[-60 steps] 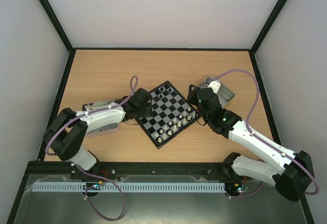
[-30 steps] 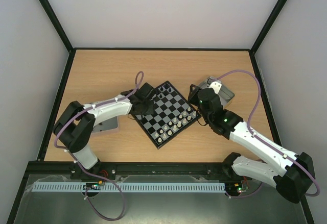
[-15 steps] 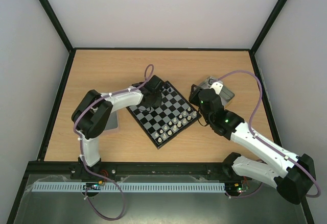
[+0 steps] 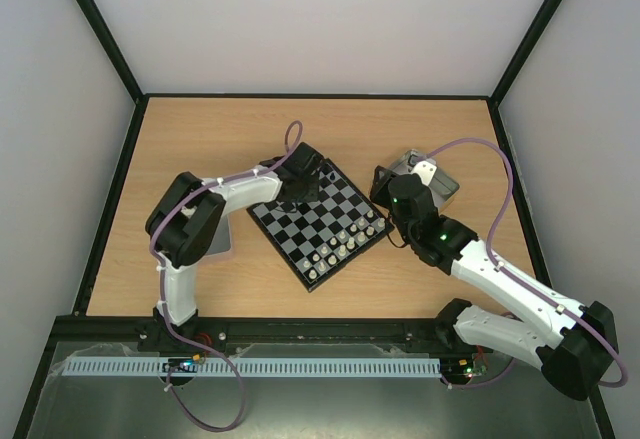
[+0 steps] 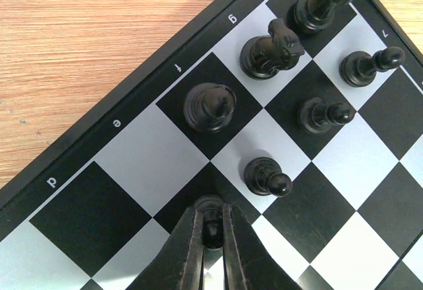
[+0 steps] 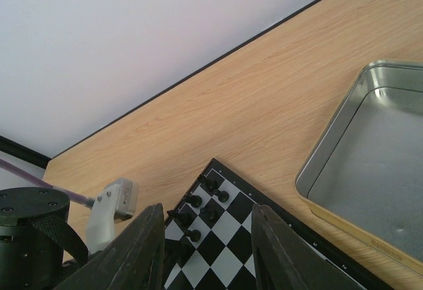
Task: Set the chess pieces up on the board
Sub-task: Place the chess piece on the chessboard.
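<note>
The board (image 4: 322, 227) lies diamond-wise in the middle of the table. White chess pieces (image 4: 338, 246) line its near right side and black chess pieces (image 5: 268, 49) its far corner. My left gripper (image 5: 212, 227) is shut on a black pawn (image 5: 211, 208) over a dark square (image 5: 210, 185) in the pawn row, beside another black pawn (image 5: 266, 176). Whether the held pawn touches the board does not show. In the top view the left gripper (image 4: 301, 187) is over the far left edge. My right gripper (image 6: 207, 237) hangs open and holds nothing above the board (image 6: 228, 253), near its right corner (image 4: 384, 197).
A square metal tin (image 6: 370, 171) lies right of the board, seen also in the top view (image 4: 444, 185). Another tin (image 4: 216, 241) sits left of the board, partly under the left arm. Black frame rails (image 4: 320, 95) edge the table.
My left arm has swung from the board's left side to its far corner with the gripper shut. The right arm has hardly moved.
</note>
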Controlling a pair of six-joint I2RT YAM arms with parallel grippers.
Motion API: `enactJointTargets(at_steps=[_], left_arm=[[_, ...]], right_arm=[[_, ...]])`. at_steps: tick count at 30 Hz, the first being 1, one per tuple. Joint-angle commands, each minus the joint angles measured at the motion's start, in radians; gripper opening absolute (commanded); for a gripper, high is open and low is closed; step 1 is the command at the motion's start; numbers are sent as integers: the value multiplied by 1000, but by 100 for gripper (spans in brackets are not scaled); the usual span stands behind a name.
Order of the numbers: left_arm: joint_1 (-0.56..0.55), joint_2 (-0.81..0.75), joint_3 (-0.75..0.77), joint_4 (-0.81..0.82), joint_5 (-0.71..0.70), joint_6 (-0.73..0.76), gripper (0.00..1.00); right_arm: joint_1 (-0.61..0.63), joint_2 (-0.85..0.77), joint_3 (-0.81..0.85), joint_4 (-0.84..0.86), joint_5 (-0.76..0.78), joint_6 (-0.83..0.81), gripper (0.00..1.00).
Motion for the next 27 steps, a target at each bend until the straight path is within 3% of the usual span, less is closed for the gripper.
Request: enactJointTargets(at_steps=[1,27], left_arm=[[4,37,-10,-50,18,15,6],[4,-8,9,-94,31,30,10]], right_arm=[[-3,-15,-14,-7,38,6,35],[-3,-10,-17,1,28,7,36]])
